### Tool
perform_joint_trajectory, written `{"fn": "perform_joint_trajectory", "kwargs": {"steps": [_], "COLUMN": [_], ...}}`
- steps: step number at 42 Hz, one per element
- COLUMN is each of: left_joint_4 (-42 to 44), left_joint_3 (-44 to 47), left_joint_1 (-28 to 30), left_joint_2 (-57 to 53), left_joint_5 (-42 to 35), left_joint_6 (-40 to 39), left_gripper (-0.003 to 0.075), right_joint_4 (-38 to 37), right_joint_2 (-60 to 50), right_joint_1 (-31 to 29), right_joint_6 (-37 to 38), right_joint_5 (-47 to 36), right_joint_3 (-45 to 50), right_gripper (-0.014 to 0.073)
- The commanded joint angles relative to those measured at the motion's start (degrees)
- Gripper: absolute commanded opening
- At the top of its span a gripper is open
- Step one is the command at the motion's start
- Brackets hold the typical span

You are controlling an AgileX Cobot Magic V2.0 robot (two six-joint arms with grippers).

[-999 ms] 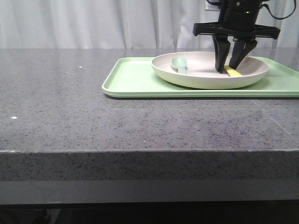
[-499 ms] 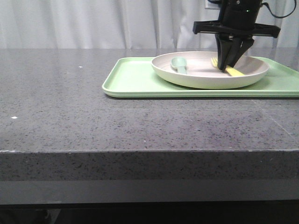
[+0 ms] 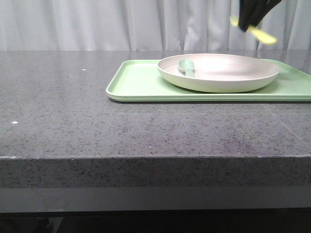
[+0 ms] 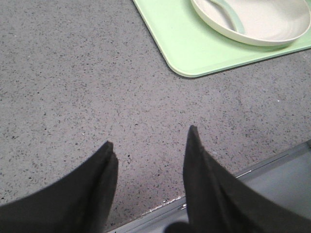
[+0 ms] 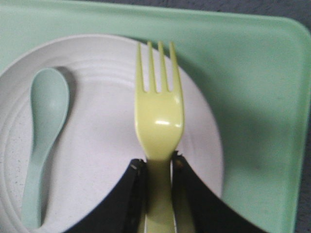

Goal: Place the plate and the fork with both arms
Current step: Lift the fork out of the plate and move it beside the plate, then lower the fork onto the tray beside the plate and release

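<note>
The cream plate (image 3: 218, 72) sits on the light-green tray (image 3: 141, 82) at the back right of the table. High above the plate's right side, my right gripper (image 3: 252, 19) is shut on the pale-yellow fork (image 3: 262, 34), blurred and clear of the plate. In the right wrist view the fork (image 5: 158, 116) points tines forward over the plate (image 5: 112, 145), its handle pinched at my right gripper (image 5: 158, 162). My left gripper (image 4: 150, 138) stands open over bare tabletop near the front edge, with the plate (image 4: 262, 24) and tray (image 4: 194, 48) beyond it.
A pale teal spoon (image 3: 187, 67) lies in the plate's left half, also in the right wrist view as the spoon (image 5: 43, 136). The dark speckled tabletop (image 3: 73, 111) stretches left of the tray. A white curtain (image 3: 97, 24) hangs behind.
My right gripper closed on the fork inside the plate, then rose with it well above the plate. The spoon and plate stayed put.
</note>
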Motion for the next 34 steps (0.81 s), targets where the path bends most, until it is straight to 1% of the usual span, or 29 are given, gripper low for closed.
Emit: {"fn": "perform_joint_trajectory", "kwargs": {"steps": [1, 7, 16, 24, 28, 34], "left_joint_4": [-1.7, -1.7, -1.7, -1.7, -1.7, -1.7], "left_joint_3": [-1.6, -1.6, -1.6, -1.6, -1.6, -1.6], "left_joint_1": [0.2, 0.2, 0.2, 0.2, 0.2, 0.2], "left_joint_2": [-0.3, -0.3, -0.3, -0.3, -0.3, -0.3], "left_joint_5": [-3.7, -3.7, -3.8, -3.8, -3.8, -3.8], "left_joint_6": [0.1, 0.1, 0.1, 0.1, 0.1, 0.1], "left_gripper": [0.0304, 0.0275, 0.0237, 0.0209, 0.0208, 0.0208], "right_joint_4": [-0.8, -0.8, -0.5, 0.2, 1.9, 2.2], "right_joint_2": [-6.5, -9.8, -9.7, -6.5, -4.7, -2.4], "right_joint_1": [-2.8, -6.4, -9.7, -10.0, -10.0, -10.0], "right_joint_6": [-0.9, -2.5, -3.8, -4.4, -5.0, -5.1], "right_joint_5": [5.1, 5.1, 4.8, 3.3, 2.5, 0.9], "right_joint_3": [0.3, 5.5, 12.3, 13.6, 13.6, 13.6], "right_gripper": [0.0128, 0.0128, 0.0128, 0.0128, 0.0128, 0.0128]}}
